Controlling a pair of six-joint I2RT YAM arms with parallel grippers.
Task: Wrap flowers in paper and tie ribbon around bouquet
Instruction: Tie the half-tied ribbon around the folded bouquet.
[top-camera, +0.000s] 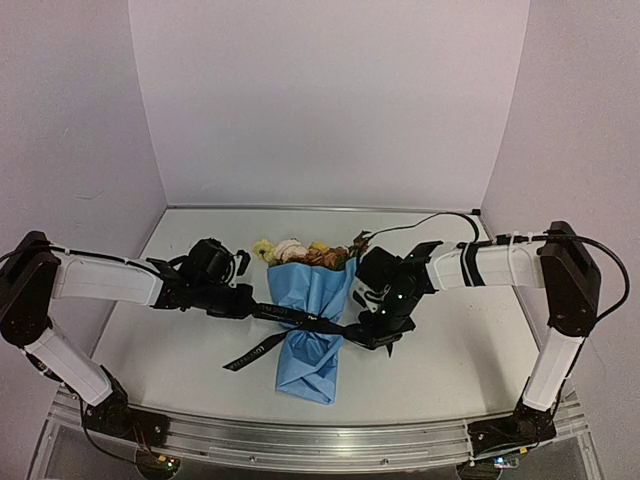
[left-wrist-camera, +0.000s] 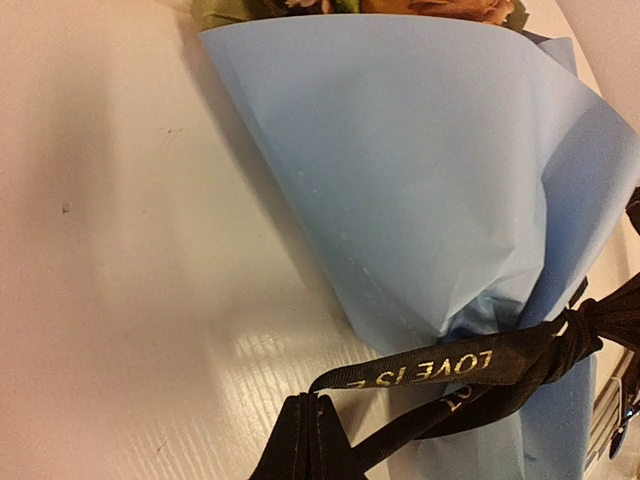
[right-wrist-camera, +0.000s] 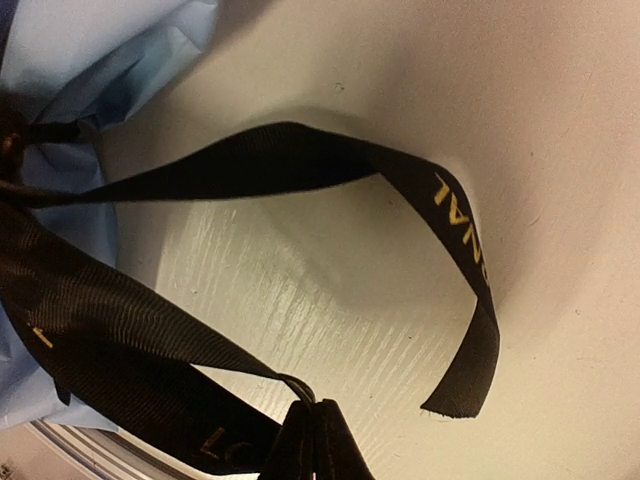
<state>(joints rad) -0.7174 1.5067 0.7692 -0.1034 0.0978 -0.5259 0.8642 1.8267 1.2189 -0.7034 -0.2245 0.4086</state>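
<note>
The blue-paper bouquet (top-camera: 312, 290) lies flat, lettered black ribbon (left-wrist-camera: 430, 368) cinching its waist.

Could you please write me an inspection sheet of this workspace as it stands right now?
Surface: white table, a few faint marks.
Job's things: bouquet lies flat at centre; flowers poke from the far end of the blue paper; black ribbon pinches the waist, with two tails loose on the table, one on each side.
Clutter: nothing seen.
Grippers: left gripper and right gripper are both shut on the ribbon, either side of the cone.
Cables: black cable arcs over the right arm.
Surroundings: plain pale walls on three sides.
</note>
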